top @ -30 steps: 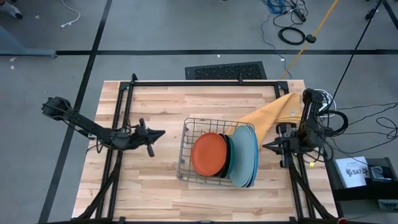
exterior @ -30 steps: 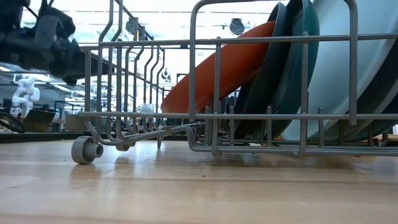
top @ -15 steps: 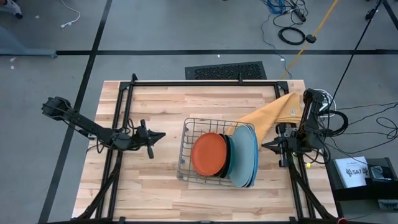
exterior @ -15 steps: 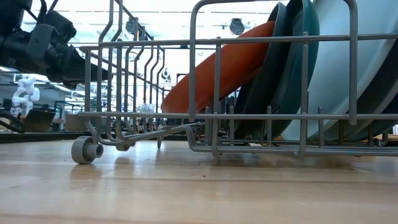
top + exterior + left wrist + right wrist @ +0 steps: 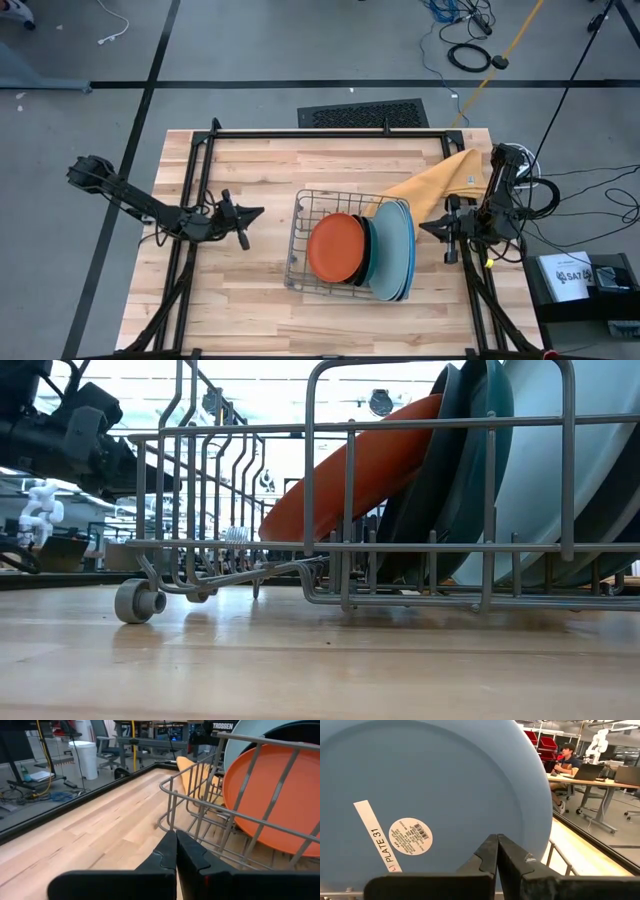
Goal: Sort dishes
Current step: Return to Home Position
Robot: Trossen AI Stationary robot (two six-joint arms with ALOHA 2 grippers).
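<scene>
Several plates stand on edge in a wire dish rack (image 5: pixel 300 225), leaning toward the table's right. The orange-red plate (image 5: pixel 335 249) is in front, a dark teal plate (image 5: pixel 470 470) and a black one behind it, then pale blue (image 5: pixel 392 250), with a bright blue plate (image 5: pixel 410 262) at the rack's right end. My left gripper (image 5: pixel 260 212) is shut, level, left of the rack, pointing at it (image 5: pixel 175 842). My right gripper (image 5: pixel 421 229) is shut, just right of the plates, facing the labelled back of a blue plate (image 5: pixel 420 780). A gap shows between them from above.
A yellow-orange cloth (image 5: pixel 435 185) lies from the rack's far right corner to the table's far right. Bare wood spreads left of the rack and along the near edge. A black frame (image 5: pixel 300 133) runs along the far edge. A person (image 5: pixel 565 757) sits beyond the table.
My right gripper has crept a little toward the far edge, staying shut. My left arm has sunk slightly in the low view. The plates and rack have not moved.
</scene>
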